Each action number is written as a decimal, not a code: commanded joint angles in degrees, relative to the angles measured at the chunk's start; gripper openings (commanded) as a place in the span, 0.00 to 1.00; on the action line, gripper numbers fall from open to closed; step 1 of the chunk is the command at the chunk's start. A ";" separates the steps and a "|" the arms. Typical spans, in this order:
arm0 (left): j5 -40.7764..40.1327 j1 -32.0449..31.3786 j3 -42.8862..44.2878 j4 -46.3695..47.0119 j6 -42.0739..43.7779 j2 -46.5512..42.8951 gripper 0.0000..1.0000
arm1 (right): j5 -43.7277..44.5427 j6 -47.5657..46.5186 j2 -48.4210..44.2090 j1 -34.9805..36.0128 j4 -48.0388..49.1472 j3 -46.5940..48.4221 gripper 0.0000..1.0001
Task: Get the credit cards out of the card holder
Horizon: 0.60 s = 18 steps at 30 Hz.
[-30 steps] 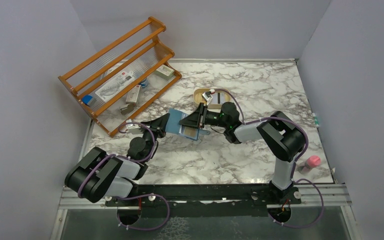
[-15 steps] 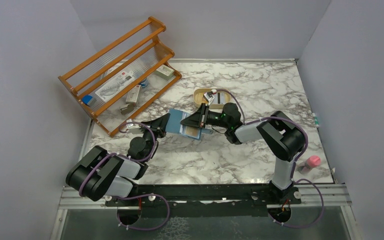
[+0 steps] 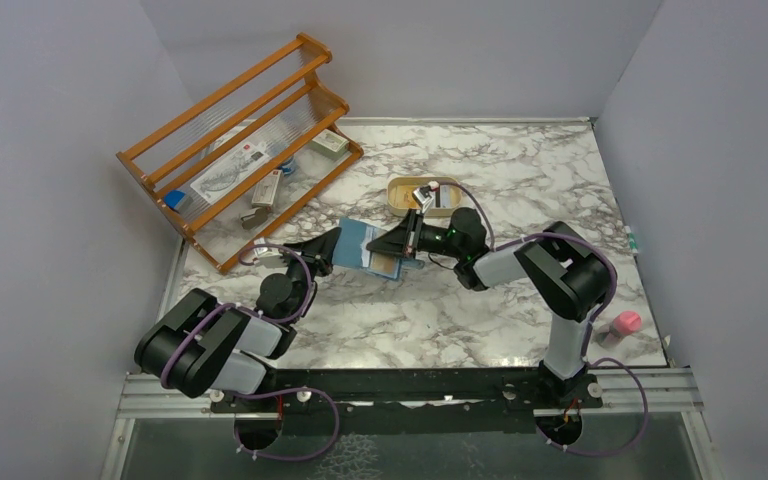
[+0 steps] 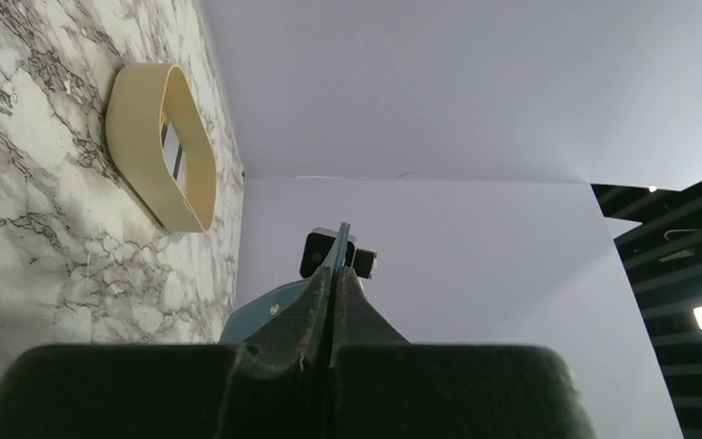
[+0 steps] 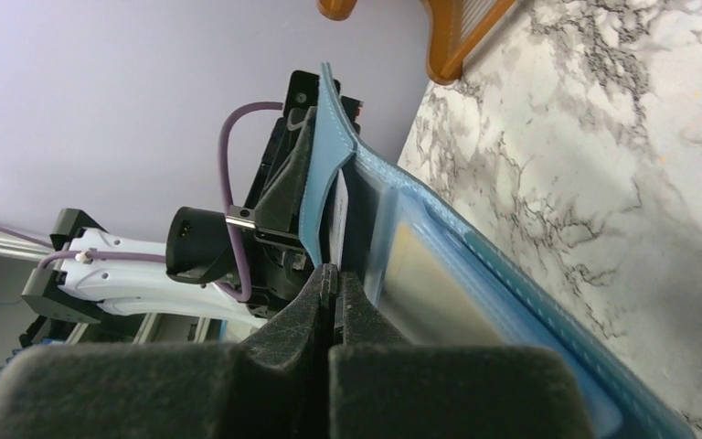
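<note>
The teal card holder [image 3: 373, 252] is open above the marble table, held between both arms. My left gripper [image 3: 336, 241] is shut on its left flap, seen edge-on between the fingers in the left wrist view [image 4: 340, 245]. My right gripper [image 3: 382, 244] is shut on the edge of a pale white credit card [image 5: 338, 215] that stands in the inner slots of the card holder [image 5: 512, 302]. A yellow credit card [image 5: 425, 283] sits behind a clear slot. A credit card with a dark stripe [image 3: 442, 197] lies in the cream tray [image 3: 400, 186].
A wooden rack [image 3: 240, 150] with white packets and small items stands at the back left. A pink object [image 3: 625, 323] lies near the front right edge. The cream tray [image 4: 132, 137] is just beyond the wallet. Grey walls close in both sides.
My right gripper and wrist have drawn back a little to the right, still at the wallet's inner slots. The left gripper has kept its hold on the flap.
</note>
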 commanded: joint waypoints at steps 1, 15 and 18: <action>0.10 0.50 0.12 3.06 0.99 -0.06 0.00 | -1.11 -1.12 -1.61 -1.03 0.73 -1.86 0.01; -3.63 0.75 0.88 -14.19 8.71 -13.23 0.00 | -3.65 -6.06 -8.80 -6.04 -6.66 -9.04 0.01; -4.93 0.93 0.91 -18.48 10.70 -16.95 0.00 | -4.22 -7.72 -11.46 -8.58 -9.75 -9.25 0.01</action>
